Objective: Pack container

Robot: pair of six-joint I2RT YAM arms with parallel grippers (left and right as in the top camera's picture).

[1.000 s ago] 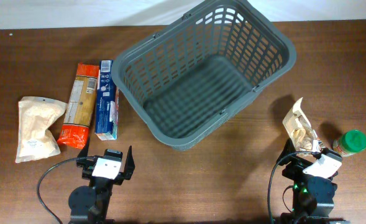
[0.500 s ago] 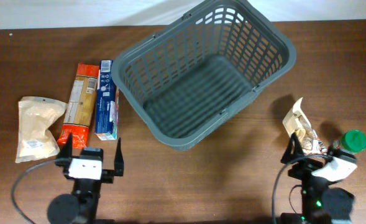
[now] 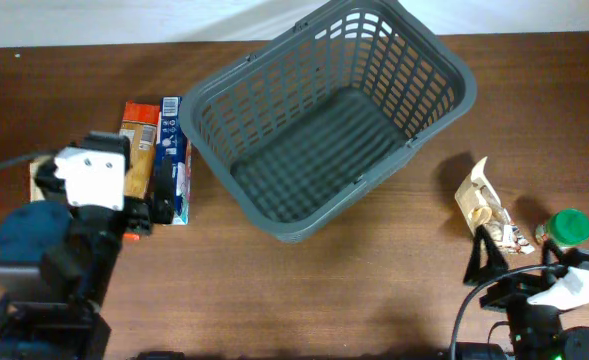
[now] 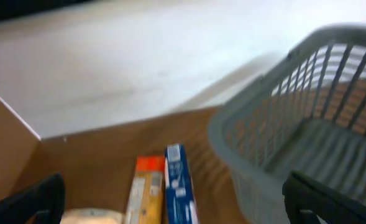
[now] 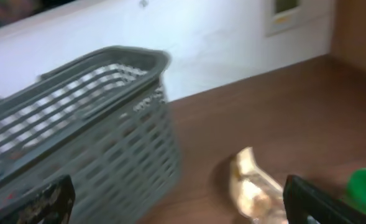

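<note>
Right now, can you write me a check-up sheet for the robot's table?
Surface: brown wooden table, no spills seen.
Job's things: large dark grey plastic slotted basket, upright and empty.
Clutter: blue cardboard carton, orange plastic packet and pale pouch on the basket's left; clear snack bag and green-lidded jar on its right.
Grippers: left end effector open above the left groceries; right end effector open near the snack bag; both hold nothing.
Cables: black cable beside the right arm.
Surroundings: white wall behind the table.
</note>
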